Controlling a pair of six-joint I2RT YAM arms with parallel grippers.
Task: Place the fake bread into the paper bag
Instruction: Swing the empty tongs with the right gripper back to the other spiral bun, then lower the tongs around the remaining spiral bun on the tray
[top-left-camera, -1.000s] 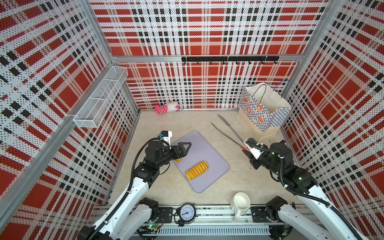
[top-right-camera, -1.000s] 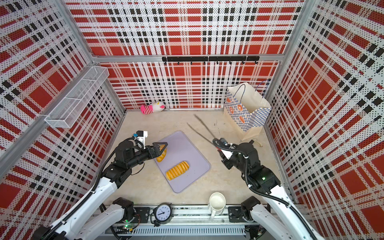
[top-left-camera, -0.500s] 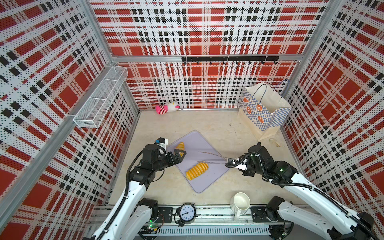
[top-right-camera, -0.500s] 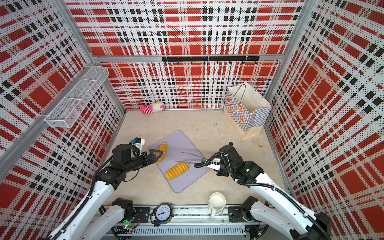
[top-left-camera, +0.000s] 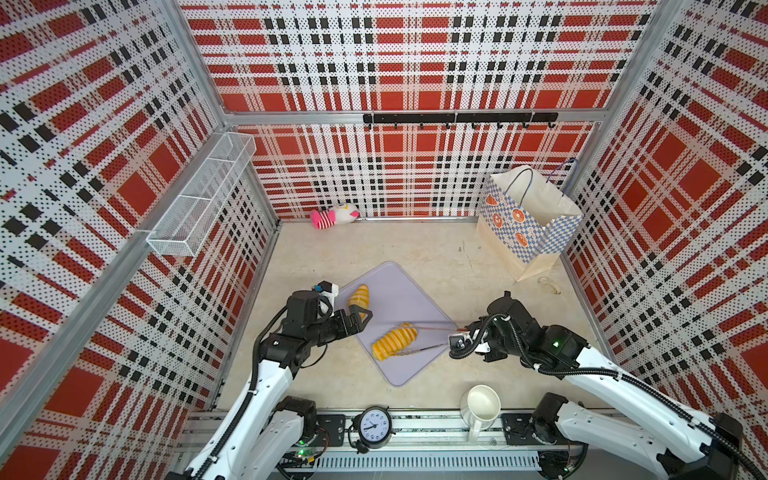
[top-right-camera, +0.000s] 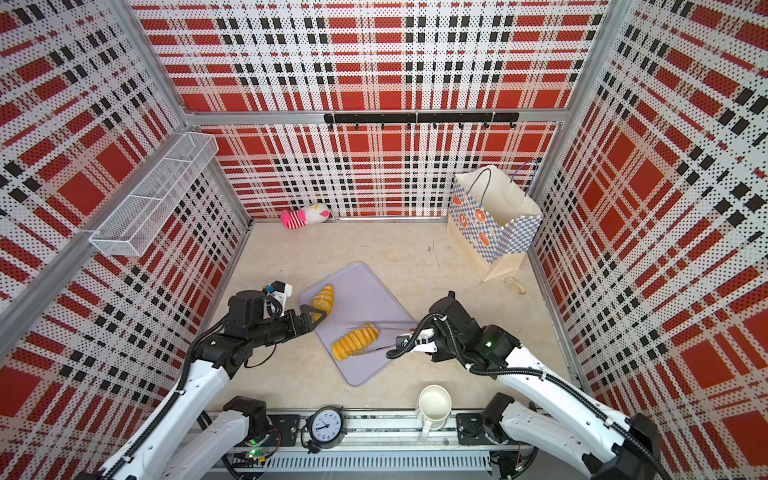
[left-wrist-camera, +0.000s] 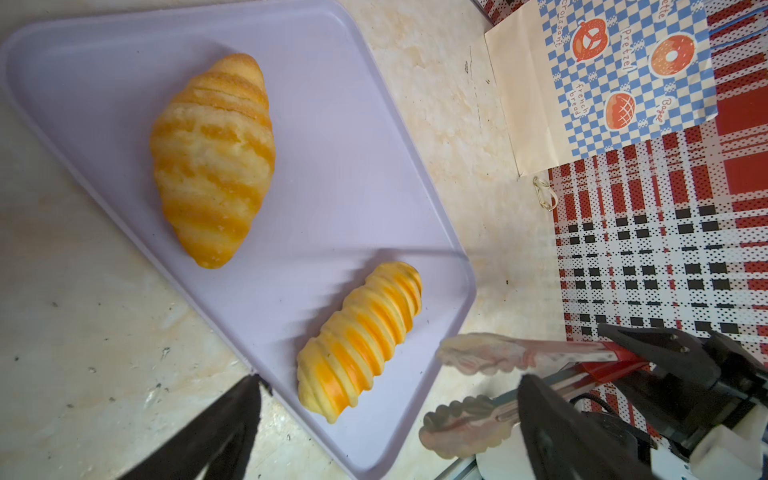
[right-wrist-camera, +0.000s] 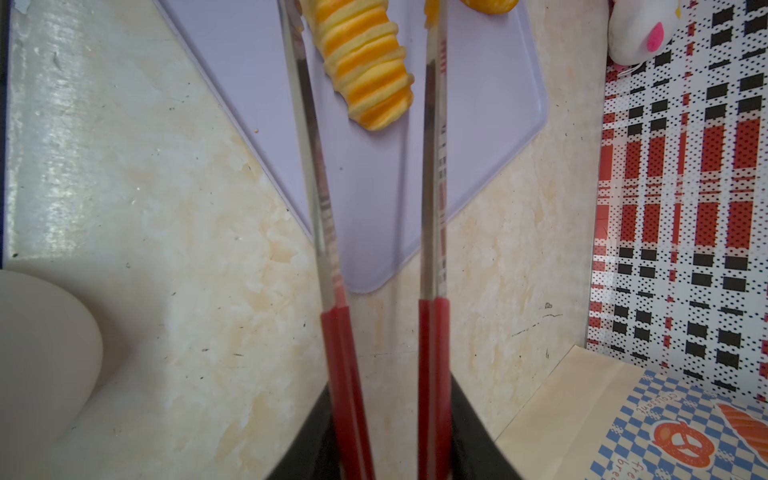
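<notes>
The left gripper (top-left-camera: 359, 318) hangs wide open and empty at the near-left edge of the lilac tray (top-left-camera: 399, 286). A second ago it reached in over the tray. It has since drawn back, so the croissant (top-left-camera: 358, 296) just beyond it now lies uncovered and untouched.

Toward the middle of the tray lies the ridged loaf (top-left-camera: 395, 341), in the same spot as before. The main change is around it. A second ago the tongs (top-left-camera: 430, 337) pointed up and away toward the back of the worktop (top-left-camera: 374, 245). They have swung down and across, and in both top views their two arms now stand apart on either side of the loaf's right end. The left wrist view shows the tips a little short of the loaf, so I cannot tell whether metal touches bread.

The right gripper (top-left-camera: 463, 336) is clamped partway on the tongs' red handles without squeezing the arms together.

At the far right the paper bag (top-left-camera: 523, 224) stands upright and open in the back corner, well apart from the tray. Its inside cannot be seen.

As I read it, the loaf is the next piece to go: the tongs are lined up for the squeeze and the left arm has cleared the way. Both visible breads are still outside the bag.
</notes>
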